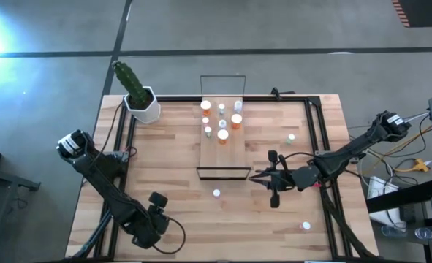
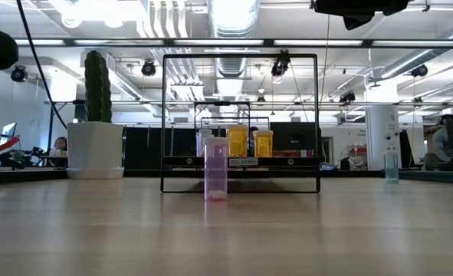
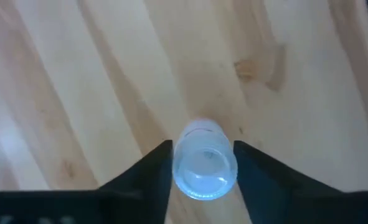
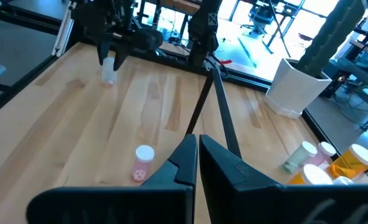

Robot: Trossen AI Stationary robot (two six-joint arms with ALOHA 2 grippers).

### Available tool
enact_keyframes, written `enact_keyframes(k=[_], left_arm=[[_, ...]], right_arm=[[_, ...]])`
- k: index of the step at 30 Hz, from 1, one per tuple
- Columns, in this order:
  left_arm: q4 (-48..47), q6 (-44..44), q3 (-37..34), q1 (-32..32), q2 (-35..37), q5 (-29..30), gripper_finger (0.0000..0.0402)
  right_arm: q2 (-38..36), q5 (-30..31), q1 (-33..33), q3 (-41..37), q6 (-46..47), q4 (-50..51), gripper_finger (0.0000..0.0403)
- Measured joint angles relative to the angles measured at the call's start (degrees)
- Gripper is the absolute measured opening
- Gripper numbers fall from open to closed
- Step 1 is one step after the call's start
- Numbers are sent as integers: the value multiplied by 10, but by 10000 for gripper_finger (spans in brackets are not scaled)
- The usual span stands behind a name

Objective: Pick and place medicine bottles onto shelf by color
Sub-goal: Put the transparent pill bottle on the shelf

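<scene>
My left gripper [image 1: 157, 201] is low over the table's near left part and shut on a bluish bottle [image 3: 203, 163]. The right wrist view shows that gripper [image 4: 109, 57] from afar, the bottle [image 4: 109, 74] below its fingers. My right gripper [image 1: 258, 175] hovers shut just right of the near end of the shelf [image 1: 223, 150], touching nothing. Several orange, pink and pale bottles [image 1: 223, 120] stand on the shelf's far half. A pink bottle [image 1: 216, 193] stands upright on the table near the shelf's near end. A greenish one [image 1: 291, 136] and another pink one [image 1: 305, 226] stand to the right. My left gripper pinches the bluish bottle by its round body [image 3: 177, 165], one finger [image 3: 159, 171] on each side. The fingers come from above, pointing down. The bottle's bluish end faces the wrist camera and its paler end [image 3: 199, 127] points toward the table. Whether it rests on the table, I cannot tell.
A cactus in a white pot [image 1: 139, 98] stands at the far left corner. Black rails [image 1: 318, 124] run along the table's sides and far edge. The shelf's black wire frames [image 2: 241, 123] rise at both its ends. Bare wood lies between the left gripper and the shelf.
</scene>
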State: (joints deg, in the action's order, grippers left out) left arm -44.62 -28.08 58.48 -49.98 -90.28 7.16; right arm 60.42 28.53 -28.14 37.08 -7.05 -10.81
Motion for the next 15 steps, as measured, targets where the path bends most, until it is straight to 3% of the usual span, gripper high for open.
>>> enact_keyframes(k=[2, 7, 15], left_arm=[[-7, -1, 0, 0, 1, 4, 115], [-86, 0, 11, 0, 17, 12, 112], [-175, 77, 42, 53, 146, 130, 112]], right_arm=[[0, 0, 0, 0, 1, 0, 9], [0, 0, 0, 0, 4, 2, 9], [0, 0, 0, 0, 6, 2, 9]])
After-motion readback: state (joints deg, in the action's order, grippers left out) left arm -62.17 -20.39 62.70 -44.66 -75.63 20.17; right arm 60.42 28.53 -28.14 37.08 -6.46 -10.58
